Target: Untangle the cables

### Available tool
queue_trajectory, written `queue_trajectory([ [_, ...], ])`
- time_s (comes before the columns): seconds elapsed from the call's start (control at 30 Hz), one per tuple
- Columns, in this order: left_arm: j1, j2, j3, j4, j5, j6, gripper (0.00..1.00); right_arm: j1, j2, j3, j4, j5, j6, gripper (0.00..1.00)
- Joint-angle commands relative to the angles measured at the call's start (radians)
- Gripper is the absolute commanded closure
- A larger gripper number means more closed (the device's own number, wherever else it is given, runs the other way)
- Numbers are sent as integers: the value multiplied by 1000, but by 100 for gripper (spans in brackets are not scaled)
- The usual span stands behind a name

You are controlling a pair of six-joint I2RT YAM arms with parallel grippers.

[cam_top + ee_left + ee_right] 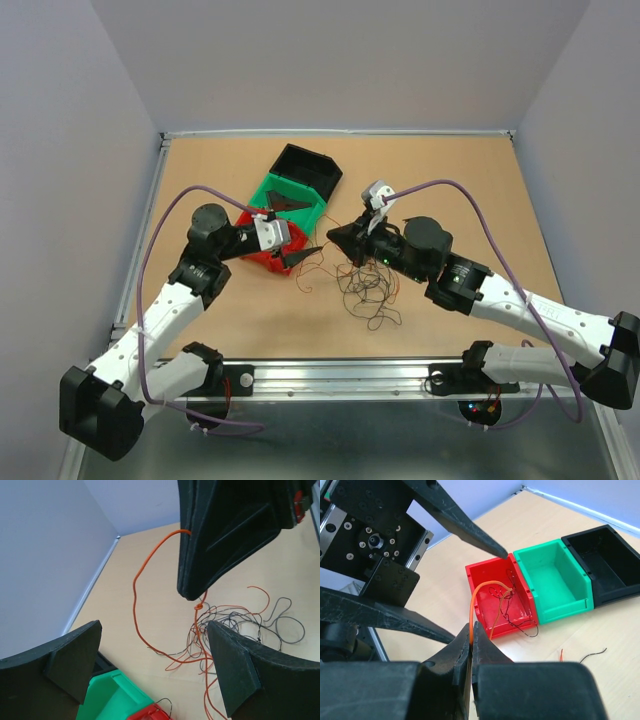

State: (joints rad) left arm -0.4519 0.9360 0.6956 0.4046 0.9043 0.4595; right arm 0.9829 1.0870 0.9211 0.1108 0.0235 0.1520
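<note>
pinching an orange strand (472, 605), the right gripper (471, 629) is clamped on it, jaws pressed together. the strand is looped up from the tips and hangs back down in the air in front of the red bin (487, 565), where dark strands are also draped. the main tangle of cables (368, 290) is spread on the table (480, 200) beneath the right gripper. the left gripper (305, 230) is held wide apart, gripping nothing, facing the right gripper's tips. a green bin (565, 609) and a black bin (615, 592) are lined up beyond the red bin.
</note>
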Motion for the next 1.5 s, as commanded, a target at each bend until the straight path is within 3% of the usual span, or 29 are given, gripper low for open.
queue_trajectory([
  [0.0, 2, 27, 48, -59, 76, 39, 1, 0, 7, 84, 15, 32, -32, 96],
  [0.43, 2, 198, 108, -84, 71, 28, 1, -1, 31, 127, 15, -17, -26, 96],
  [0.53, 2, 216, 119, -84, 56, 31, 40, -1, 27, 119, 16, -17, -20, 96],
  [0.57, 2, 216, 119, -82, 45, 27, 69, 0, 22, 113, 17, -17, -17, 96],
  [0.63, 2, 207, 108, -63, 18, 7, 100, 0, -2, 73, 18, 9, 13, 96],
  [0.67, 2, 195, 102, -34, -7, -5, 100, 0, -27, 26, 29, 25, 23, 94],
  [0.77, 5, 178, 96, 16, -89, -62, 100, 0, -74, -77, 72, 134, 76, 74],
  [0.8, 5, 173, 100, 22, -155, -86, 100, 0, -105, -159, 116, 160, 86, 59],
  [0.9, 12, 176, 151, 46, -244, -123, 100, 0, -139, -281, 208, 236, 116, 34],
  [0.93, 12, 182, 177, 45, -252, -163, 100, -1, -147, -316, 278, 245, 115, 20],
  [1.0, 13, 207, 281, -4, -216, -189, 100, -1, -147, -396, 375, 259, 83, 8],
  [1.13, 13, 293, 533, -154, -98, -304, 100, 0, -26, -348, 405, 230, -31, 4],
  [1.3, 13, 376, 890, -329, -113, -361, 100, -1, 262, -200, 441, 315, -123, 4],
  [1.4, 13, 406, 1072, -390, -186, -392, 100, -44, 390, -156, 455, 389, -82, 12],
  [1.47, 25, 423, 1201, -403, -225, -416, 100, -107, 479, -160, 472, 412, -2, 28],
])
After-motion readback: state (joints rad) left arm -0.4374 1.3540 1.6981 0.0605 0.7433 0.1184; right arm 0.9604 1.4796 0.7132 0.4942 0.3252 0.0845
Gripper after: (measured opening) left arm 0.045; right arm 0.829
